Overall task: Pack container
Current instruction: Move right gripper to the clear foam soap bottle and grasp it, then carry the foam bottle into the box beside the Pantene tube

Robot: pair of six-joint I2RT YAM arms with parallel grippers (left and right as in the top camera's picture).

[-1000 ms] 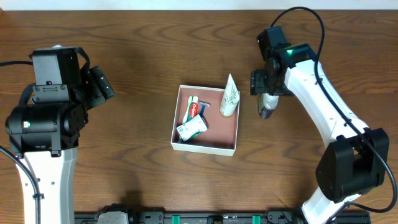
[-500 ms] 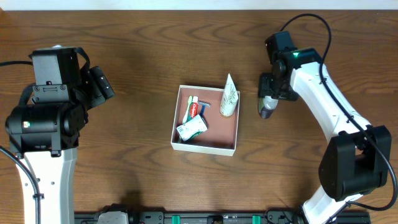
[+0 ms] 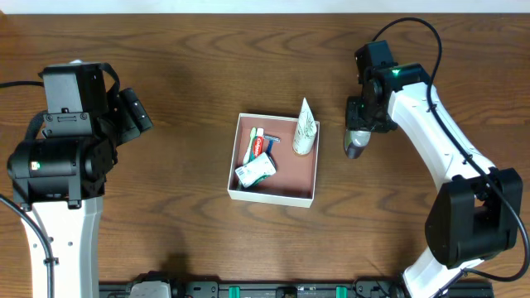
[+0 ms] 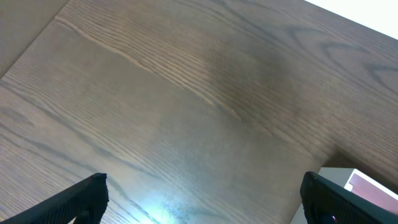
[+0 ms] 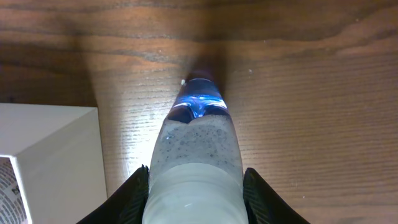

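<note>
The container (image 3: 295,175), a shallow square box with white walls and a pink-brown inside, sits mid-table. In it lie a toothbrush and toothpaste (image 3: 258,145) and a white packet (image 3: 255,170). A white tube with green print (image 3: 305,128) leans at its right wall. My right gripper (image 3: 358,132) is shut on a grey speckled tube (image 3: 355,146) just right of the container. In the right wrist view the tube (image 5: 196,149) fills the space between both fingers (image 5: 194,196), its blue tip towards the table. My left gripper (image 4: 205,208) is open and empty over bare wood, far to the left.
The container's white wall shows at the left of the right wrist view (image 5: 50,149), and its corner shows at the lower right of the left wrist view (image 4: 367,183). Dark wooden table (image 3: 190,66) lies all around.
My right gripper has come down a little and closed while the grey tube stays in nearly the same place. The left arm and the container's contents have not moved.
</note>
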